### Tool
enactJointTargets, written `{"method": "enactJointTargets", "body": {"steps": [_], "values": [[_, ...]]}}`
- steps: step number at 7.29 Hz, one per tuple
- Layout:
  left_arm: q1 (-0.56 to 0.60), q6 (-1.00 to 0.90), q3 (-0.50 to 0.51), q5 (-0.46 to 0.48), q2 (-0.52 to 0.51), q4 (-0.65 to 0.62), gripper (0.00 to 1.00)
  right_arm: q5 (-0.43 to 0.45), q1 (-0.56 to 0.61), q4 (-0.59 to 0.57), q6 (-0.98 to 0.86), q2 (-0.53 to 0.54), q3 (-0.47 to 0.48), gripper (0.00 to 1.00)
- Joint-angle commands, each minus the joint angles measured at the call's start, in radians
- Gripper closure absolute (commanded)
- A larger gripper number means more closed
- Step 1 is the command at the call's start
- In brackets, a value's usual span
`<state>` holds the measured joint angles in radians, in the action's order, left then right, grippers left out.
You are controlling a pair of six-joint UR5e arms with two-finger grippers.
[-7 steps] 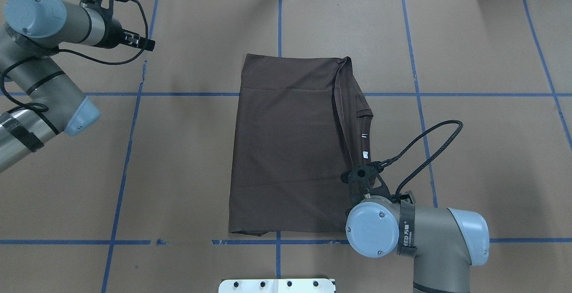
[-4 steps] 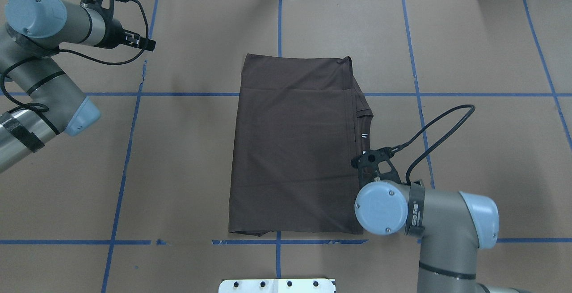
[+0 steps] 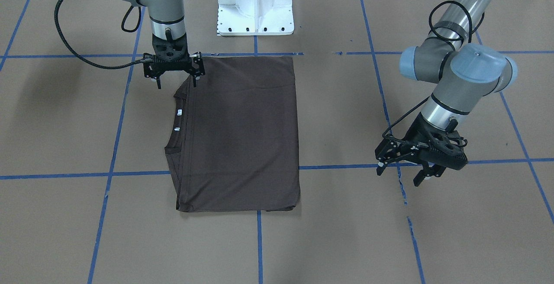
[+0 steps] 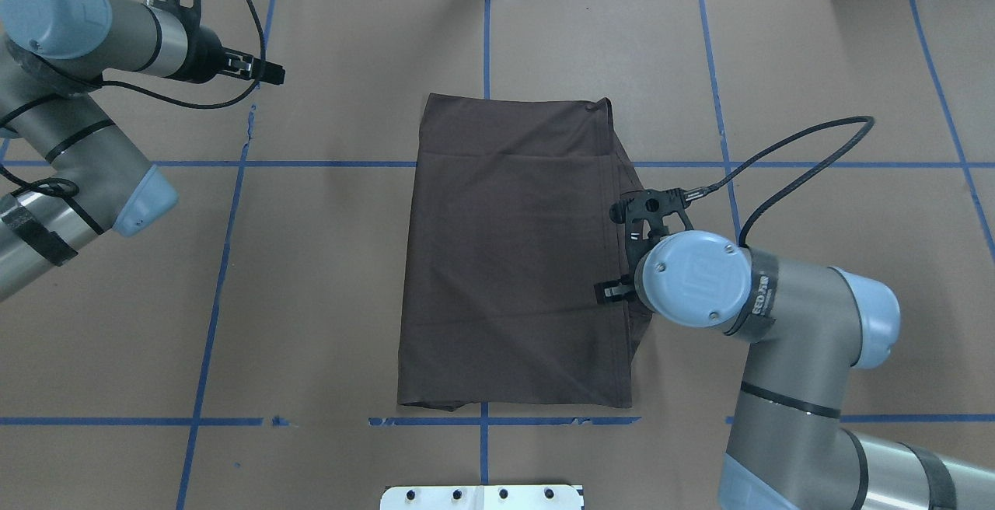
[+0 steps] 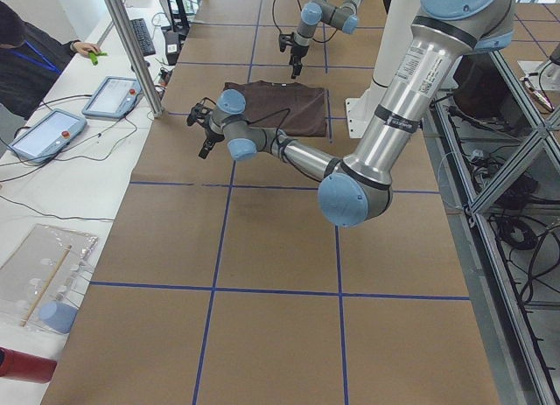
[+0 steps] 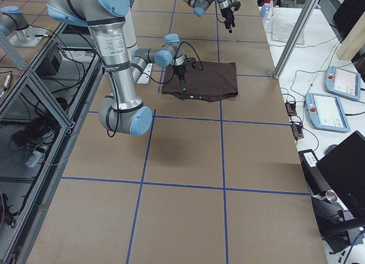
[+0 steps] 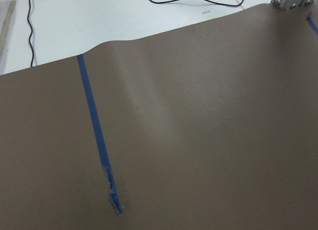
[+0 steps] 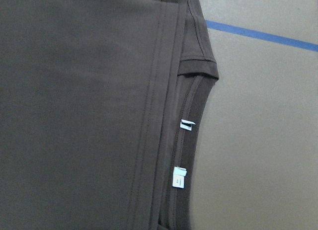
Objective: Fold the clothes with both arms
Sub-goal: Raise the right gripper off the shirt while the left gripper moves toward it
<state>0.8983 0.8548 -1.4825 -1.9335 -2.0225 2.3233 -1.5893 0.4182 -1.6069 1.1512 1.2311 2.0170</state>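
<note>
Moved up along the collar (image 3: 173, 121) edge, right gripper (image 3: 176, 83) hangs wide and empty above the folded T-shirt (image 4: 505, 261), flat on the desk (image 4: 311, 300) beneath it, suggesting that fold is done; left gripper (image 3: 399, 175) gapes well aside.

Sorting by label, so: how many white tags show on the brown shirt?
2. Both sit on the collar of the T-shirt in the right wrist view: the upper tag nearer the sleeve, the lower tag just below it. Folds may hide others.
</note>
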Motion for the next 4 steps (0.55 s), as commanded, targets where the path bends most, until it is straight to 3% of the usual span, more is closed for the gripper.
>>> {"method": "enactJointTargets", "body": {"steps": [1,2,4], "values": [[-0.149,0.215,-0.225,0.002,0.115,-0.004,0.0,-0.024,0.007,0.172,0.122,0.115,0.093,0.0],[-0.274,0.33,-0.324,0.104,0.179,-0.005,0.0,-0.031,0.007,0.226,0.269,0.164,0.127,0.0],[-0.512,0.552,-0.407,0.261,0.221,-0.027,0.0,-0.015,-0.027,0.329,0.457,0.195,0.14,0.01]]}}
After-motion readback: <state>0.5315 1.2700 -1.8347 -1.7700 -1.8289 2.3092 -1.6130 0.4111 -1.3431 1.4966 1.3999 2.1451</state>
